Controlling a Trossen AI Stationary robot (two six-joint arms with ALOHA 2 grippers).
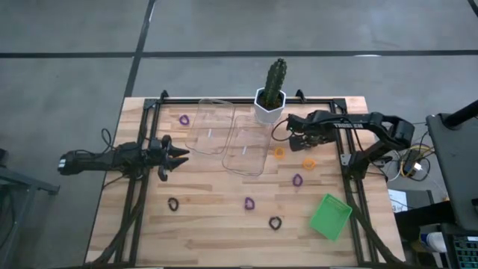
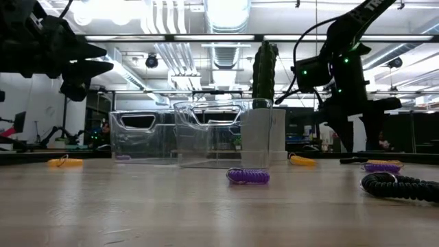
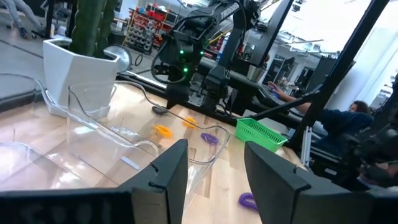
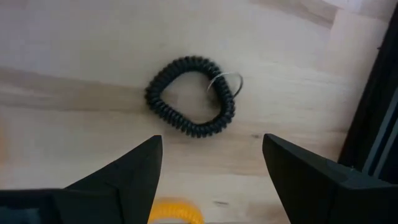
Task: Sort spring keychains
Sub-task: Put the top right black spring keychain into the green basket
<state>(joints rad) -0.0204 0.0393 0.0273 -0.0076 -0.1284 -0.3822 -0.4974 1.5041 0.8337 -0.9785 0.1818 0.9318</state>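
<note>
Small coiled keychains lie flat on the wooden table: purple ones (image 1: 184,119) (image 1: 297,180) (image 1: 249,203), orange ones (image 1: 279,152) (image 1: 308,164), black ones (image 1: 173,203) (image 1: 275,223). My right gripper (image 1: 296,139) hovers open near the cactus pot, pointing down. In its wrist view its fingers (image 4: 211,140) stand above another black keychain (image 4: 191,96) with a metal ring, without touching it. An orange keychain (image 4: 177,211) lies beside that one. My left gripper (image 1: 176,156) is open and held above the table's left part (image 3: 216,146), near the clear containers.
Two clear plastic containers (image 1: 210,125) (image 1: 246,146) stand in the table's middle, toward the far edge. A cactus in a white pot (image 1: 269,104) stands at the far edge, close to my right gripper. A green basket (image 1: 330,217) sits at the near right corner.
</note>
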